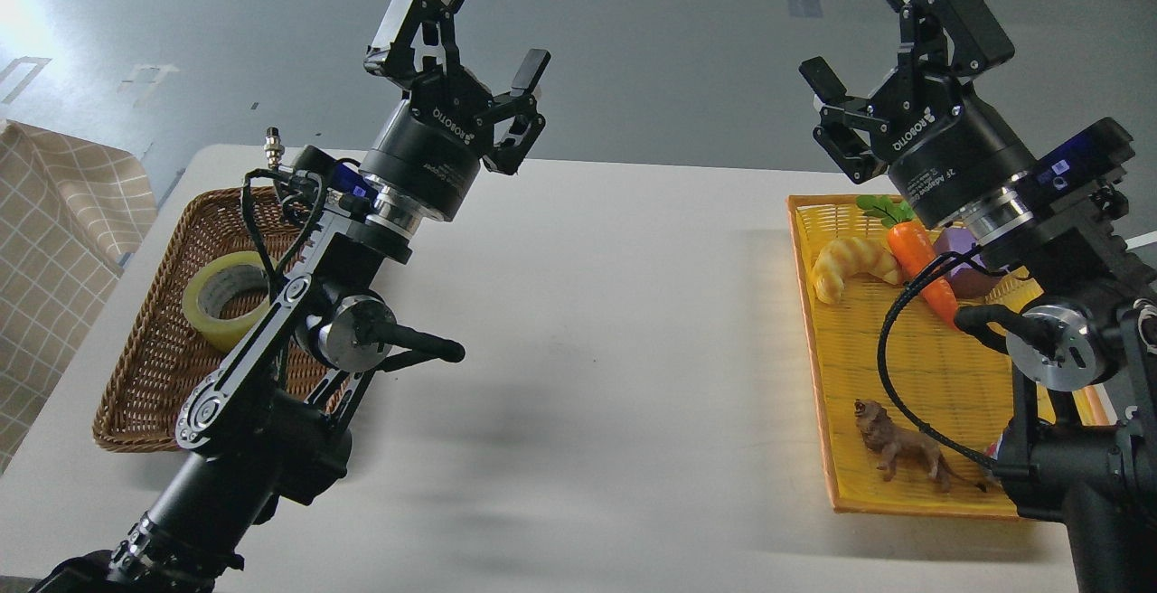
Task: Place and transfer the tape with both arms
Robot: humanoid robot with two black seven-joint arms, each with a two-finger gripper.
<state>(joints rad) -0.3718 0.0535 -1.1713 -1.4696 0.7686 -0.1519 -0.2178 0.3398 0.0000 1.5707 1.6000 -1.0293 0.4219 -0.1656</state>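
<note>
The yellow tape roll lies flat in the brown wicker basket at the table's left, partly hidden behind my left arm. My left gripper is raised high above the table's far edge, open and empty, well up and right of the tape. My right gripper is raised above the far end of the yellow tray, open and empty.
The yellow tray on the right holds a croissant toy, a carrot toy, a purple block and a brown lion figure. A checked cloth hangs off the left. The white table lies between basket and tray.
</note>
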